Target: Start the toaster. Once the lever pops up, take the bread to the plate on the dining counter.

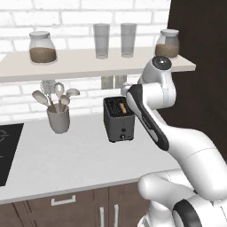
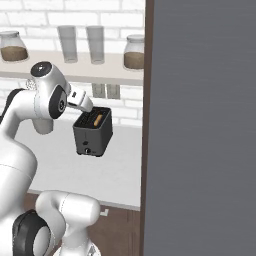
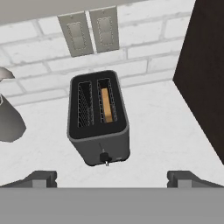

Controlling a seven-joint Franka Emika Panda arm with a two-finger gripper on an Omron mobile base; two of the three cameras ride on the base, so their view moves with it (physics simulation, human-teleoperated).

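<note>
Arm poised above the toaster, fingers spread wide.
Left base view: boxy dark grey toaster sits on the white desk beside a grey utensil crock. Right base view: tan bread slice sits in a slot. Hand view: small dark lever faces the parted fingers.

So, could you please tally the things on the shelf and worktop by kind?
Jars: 2
Glasses: 2
Utensil crock: 1
Toaster: 1
Bread slice in toaster: 1
Total: 7
</note>
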